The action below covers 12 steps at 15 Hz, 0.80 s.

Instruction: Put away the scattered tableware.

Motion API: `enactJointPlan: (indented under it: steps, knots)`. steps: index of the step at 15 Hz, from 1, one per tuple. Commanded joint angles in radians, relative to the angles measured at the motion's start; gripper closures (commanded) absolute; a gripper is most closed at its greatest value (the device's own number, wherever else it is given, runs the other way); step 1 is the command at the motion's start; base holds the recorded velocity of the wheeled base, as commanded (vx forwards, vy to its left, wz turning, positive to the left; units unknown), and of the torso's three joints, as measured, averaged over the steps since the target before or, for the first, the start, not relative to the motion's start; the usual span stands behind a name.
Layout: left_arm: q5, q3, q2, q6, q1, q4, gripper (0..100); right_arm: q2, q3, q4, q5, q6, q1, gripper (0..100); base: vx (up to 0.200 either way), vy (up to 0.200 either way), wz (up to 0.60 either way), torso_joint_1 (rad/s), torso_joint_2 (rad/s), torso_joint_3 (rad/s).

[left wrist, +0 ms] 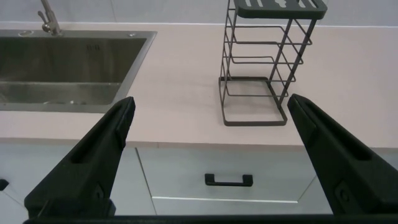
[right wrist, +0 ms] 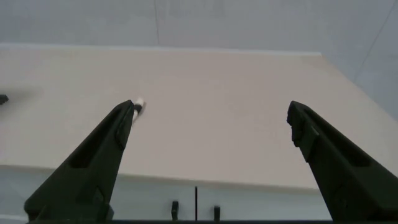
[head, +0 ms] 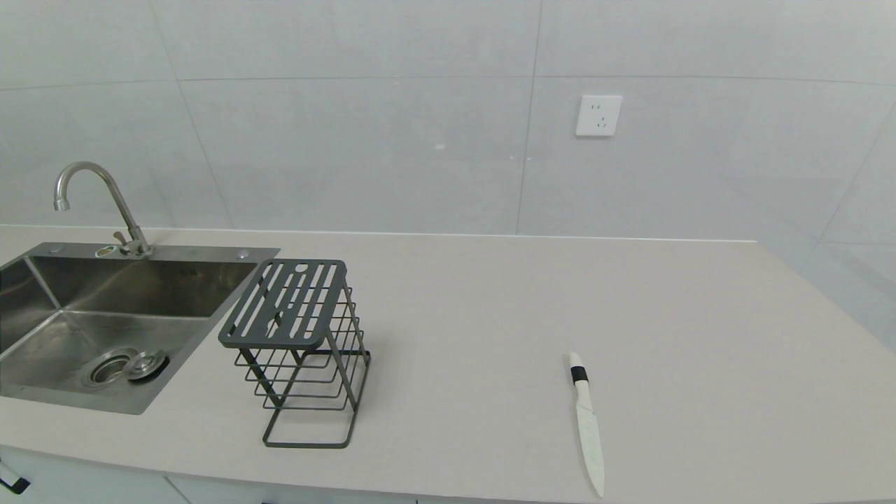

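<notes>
Left gripper point(left wrist: 211, 106), right gripper point(right wrist: 211, 107): spread wide. White knife point(right wrist: 139, 104) mostly hidden behind a gripper finger. Slotted knife rack point(left wrist: 267, 62) top cropped.

White knife point(head: 586, 420) with a black band on its handle, lying flat on the countertop point(head: 476, 308) near the front edge, tip toward that edge. Well off to its left, a dark wire knife rack point(head: 287, 304) with a slotted top stands upright just beside the sink point(head: 175, 253).

From high up, the head camera looks down over the counter point(head: 490, 315). Wrist cameras sit low behind the left gripper point(left wrist: 211, 102) and right gripper point(right wrist: 211, 106), sharing with it the rack point(left wrist: 280, 6) and the knife point(right wrist: 138, 104) ahead, respectively.
</notes>
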Motion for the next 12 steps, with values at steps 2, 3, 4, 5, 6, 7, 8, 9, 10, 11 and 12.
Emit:
enactJointPlan:
  steps: [2,3,4,5,6,7,8,9,10,11,12]
  knots:
    - [0.000,0.000,0.000,-0.002,0.000,0.000,0,0.142,-0.175,-0.019,0.119,-0.005,0.017,0,0.000,0.000,0.00,0.000,0.00,0.000]
    - [0.000,0.000,0.000,-0.002,0.000,0.000,0,0.170,-0.155,0.082,0.171,0.003,0.028,0,0.000,0.000,0.00,0.000,0.00,0.000]
    - [-0.002,0.000,0.000,-0.002,0.000,0.000,0,0.211,-0.109,0.218,0.223,0.006,0.051,0,0.000,0.000,0.00,0.000,0.00,0.000]
    - [-0.002,0.000,0.000,-0.001,0.000,0.000,0,0.239,-0.075,0.244,0.237,0.006,0.069,0,0.000,0.000,0.00,0.000,0.00,0.000]
    - [-0.002,0.000,0.000,-0.001,0.000,0.000,0,0.294,-0.031,0.244,0.256,0.006,0.106,0,0.000,0.000,0.00,0.000,0.00,0.000]
    - [-0.002,0.000,0.000,-0.001,0.000,0.000,0,0.308,-0.029,0.241,0.259,0.006,0.114,0,0.000,0.000,0.00,0.000,0.00,0.000]
    - [-0.002,0.000,0.000,0.004,0.000,0.001,0,0.486,-0.040,0.198,0.274,0.046,0.158,0,0.000,0.000,0.00,0.000,0.00,0.000]
    - [-0.002,0.000,0.000,0.005,0.000,0.001,0,0.583,-0.055,0.135,0.279,0.084,0.169,0,0.000,0.000,0.00,0.000,0.00,0.000]
    - [-0.002,0.000,0.000,0.005,0.000,0.001,0,0.707,-0.077,0.076,0.286,0.086,0.192,0,0.000,0.000,0.00,0.000,0.00,0.000]
    - [-0.002,0.000,0.000,0.007,0.000,0.001,0,0.764,-0.089,0.056,0.286,0.084,0.201,0,0.000,0.000,0.00,0.000,0.00,0.000]
    - [-0.003,0.000,0.000,0.007,0.000,0.001,0,0.916,-0.156,0.028,0.280,0.070,0.225,0,0.000,0.000,0.00,0.000,0.00,0.000]
